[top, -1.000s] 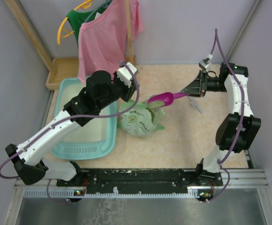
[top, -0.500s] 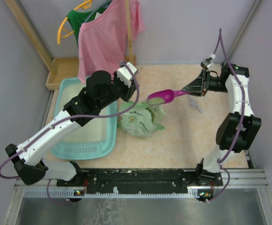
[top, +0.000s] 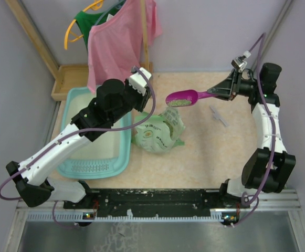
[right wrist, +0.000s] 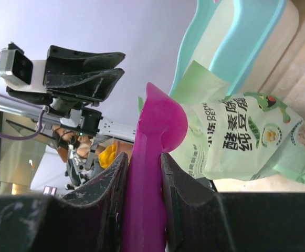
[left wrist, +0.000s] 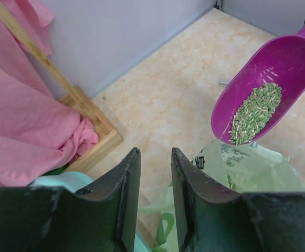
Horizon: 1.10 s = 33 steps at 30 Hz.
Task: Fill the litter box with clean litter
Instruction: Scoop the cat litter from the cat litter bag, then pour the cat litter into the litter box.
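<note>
Litter (left wrist: 254,110), a small batch of green granules, lies in the bowl of a magenta scoop (top: 182,98). The right gripper (right wrist: 144,157) is clamped on the scoop's handle, one finger pressed on each side. From that grip the scoop reaches left toward the middle of the table, held in the air about level, bowl facing up. Its bowl hangs over the open top of a pale green bag (top: 160,131), which stands on the table with printed characters on its face. More granules show inside the bag's mouth in the left wrist view.

The left gripper (left wrist: 153,152) is above the bag's left side, its jaws parted by a narrow gap with nothing seen between them; through the gap the floor and a bit of the bag show. Its arm stretches diagonally across the box (top: 92,168).

The box lies on the left of the table, just beside the bag, its grille end toward the arm bases and its whitish base showing. Behind it sits a wooden tray (top: 68,73), and a pink cloth (top: 118,42) hangs above the box's far end.
</note>
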Available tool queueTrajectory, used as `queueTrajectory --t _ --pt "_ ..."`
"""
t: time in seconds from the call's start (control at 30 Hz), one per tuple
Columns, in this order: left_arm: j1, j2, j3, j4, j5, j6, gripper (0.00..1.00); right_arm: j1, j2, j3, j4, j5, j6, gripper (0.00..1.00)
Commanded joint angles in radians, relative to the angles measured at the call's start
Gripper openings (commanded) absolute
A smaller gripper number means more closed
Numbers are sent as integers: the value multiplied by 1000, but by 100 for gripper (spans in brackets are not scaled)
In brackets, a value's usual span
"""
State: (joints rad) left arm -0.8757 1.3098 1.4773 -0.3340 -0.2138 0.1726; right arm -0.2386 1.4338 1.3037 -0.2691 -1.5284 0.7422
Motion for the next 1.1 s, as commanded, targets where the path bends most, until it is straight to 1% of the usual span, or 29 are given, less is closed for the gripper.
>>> queueTrajectory --t 0.0,0.27,0.5,0.6,0.73,0.93,1.07 --pt "-6 2 21 30 -32 -21 36 -5 -20 24 240 -127 208 0" --pt "-6 -6 16 28 -41 -30 36 -5 -35 6 261 -126 223 0" --pt "4 -14 14 20 -72 -62 36 -4 -21 48 261 -126 239 0" --pt "38 -44 0 21 -91 -105 33 5 -4 77 266 -125 257 0" --pt "96 -88 -20 19 -95 -137 32 50 16 108 348 -121 323 0" --pt "160 -120 -5 -20 -100 -135 32 141 67 191 354 -77 346 0" --pt "221 -142 12 -43 -105 -128 33 212 114 258 372 -47 369 0"
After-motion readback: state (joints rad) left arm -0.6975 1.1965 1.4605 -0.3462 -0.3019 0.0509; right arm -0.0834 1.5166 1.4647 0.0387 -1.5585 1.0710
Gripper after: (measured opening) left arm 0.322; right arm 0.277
